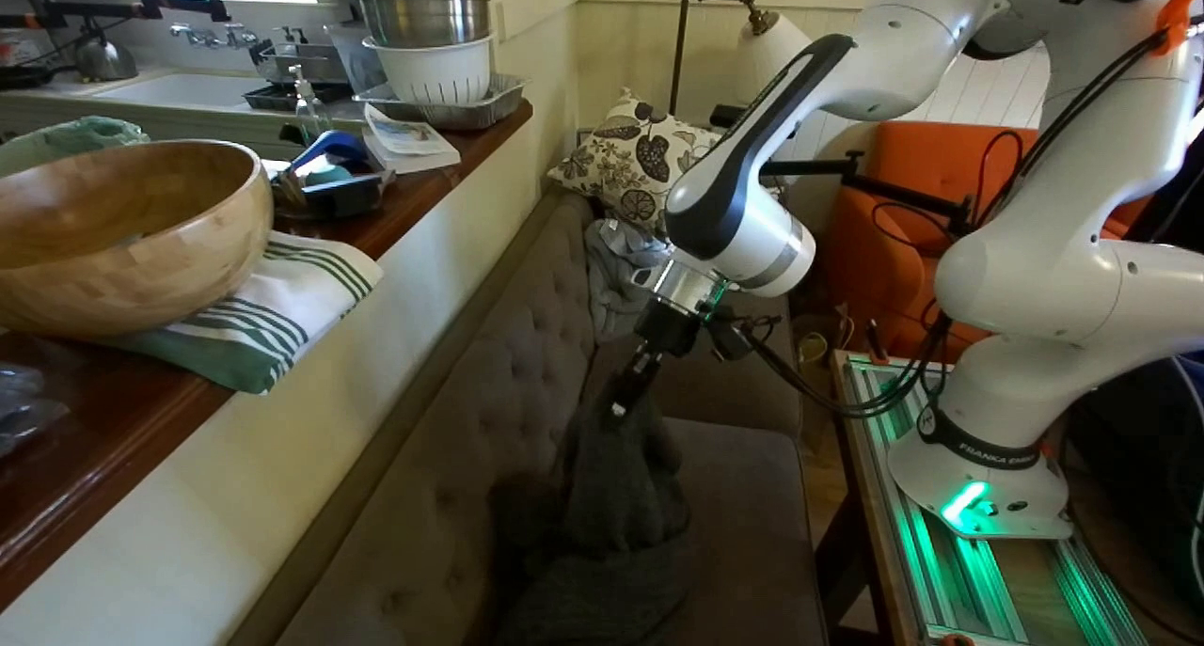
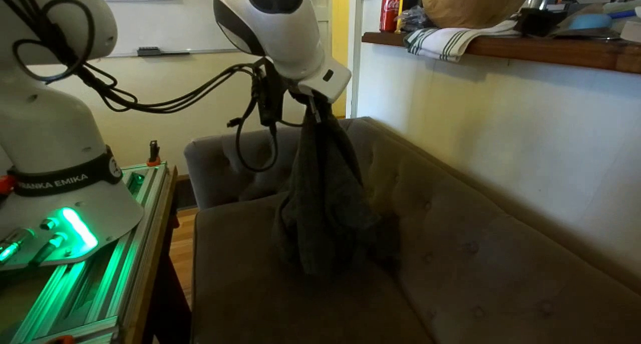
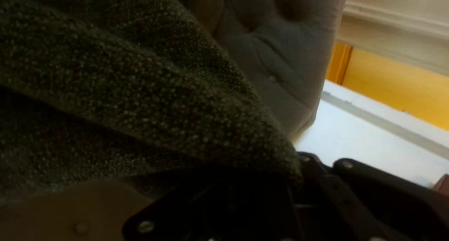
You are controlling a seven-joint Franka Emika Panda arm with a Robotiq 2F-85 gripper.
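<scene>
The largest thing before me is the grey-brown, button-tufted fabric sofa (image 2: 240, 264), its padded seat spread wide under the work. Over it reaches my white, jointed robot arm (image 1: 997, 270) with black trim, its wrist angled downward. Next in size is a dark grey-green, nubbly woven cloth (image 2: 325, 199), a throw or a garment; I cannot tell which. In both exterior views it hangs in long folds above the seat, near the backrest; its lower end is too dark for me to say how much of it the seat carries. I judge it soft and limp, fairly light for its bulk and not fragile, with a rough weave that should grip rather than slide. Being floppy, it is likely to sway with any quick motion. Smallest is my black two-fingered gripper (image 1: 623, 400), narrowed down on a gathered bit of the cloth's top; in the wrist view the folds converge there. That bunched top seems to me the right place to hold, with several layers deep between the fingers, since a shallow pinch could slip.
</scene>
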